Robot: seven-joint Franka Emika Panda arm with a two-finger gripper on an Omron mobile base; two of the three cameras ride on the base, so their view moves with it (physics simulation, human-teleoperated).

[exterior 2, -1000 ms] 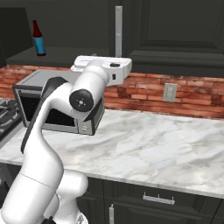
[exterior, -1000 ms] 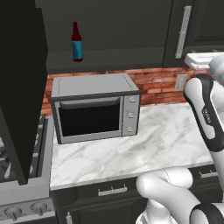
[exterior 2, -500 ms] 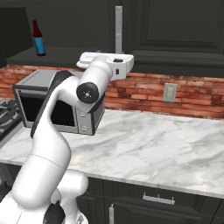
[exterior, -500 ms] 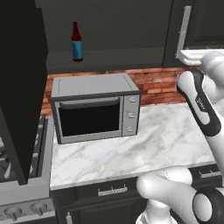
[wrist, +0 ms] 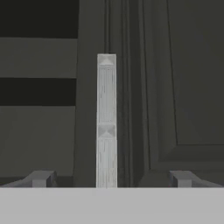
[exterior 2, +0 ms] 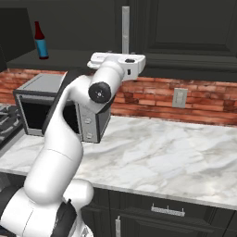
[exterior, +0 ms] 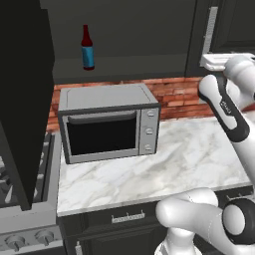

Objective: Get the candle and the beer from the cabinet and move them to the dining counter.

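I see the beer [exterior: 87, 48] standing upright on the open shelf of the cabinet [exterior 2: 185, 32], up left above the microwave [exterior: 107, 122] on the marble table [exterior: 189, 159]. My pincer [wrist: 109, 177] is spread open, facing the cabinet's silver bar handle [wrist: 106, 120], nothing held.

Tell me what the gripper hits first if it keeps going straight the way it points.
Most likely the silver bar handle of the closed cabinet door: it sits centred between the open gripper fingertips, straight ahead. How far off it is cannot be judged.
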